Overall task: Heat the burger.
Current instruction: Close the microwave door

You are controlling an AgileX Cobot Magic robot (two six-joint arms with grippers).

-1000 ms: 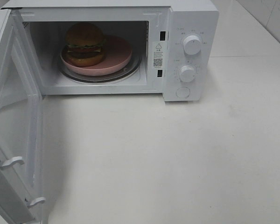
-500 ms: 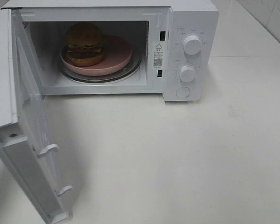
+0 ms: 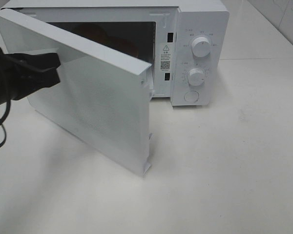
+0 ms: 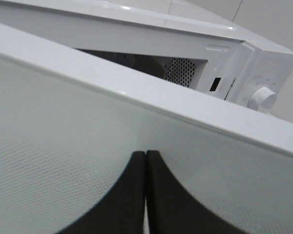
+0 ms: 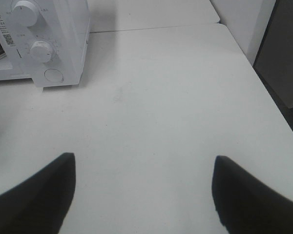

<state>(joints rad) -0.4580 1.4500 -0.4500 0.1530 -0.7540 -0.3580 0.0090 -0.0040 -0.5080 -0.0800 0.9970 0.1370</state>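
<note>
The white microwave (image 3: pixel 203 22) stands at the back of the table with its door (image 3: pixel 102 112) swung about halfway shut. The door covers the cavity, so the burger is partly hidden behind it; its top and part of the plate show dimly above the door's top edge. My left gripper (image 3: pixel 54 69) reaches in from the left, shut and empty, its tips against the door's outer face. The left wrist view shows the two black fingers (image 4: pixel 132 195) pressed together on the dotted door panel (image 4: pixel 49 146). My right gripper (image 5: pixel 144 157) hangs open over bare table, right of the microwave.
The control panel carries two white knobs (image 3: pixel 201 46) (image 3: pixel 196 76) and a round button (image 3: pixel 191 96). White table (image 3: pixel 224 161) stretches in front and to the right. In the right wrist view the table's edge (image 5: pixel 263 92) and a dark floor gap lie further right.
The door has swung from wide open to about halfway shut, partly covering the burger and pink plate. My left gripper has come into view at the left, against the door.
</note>
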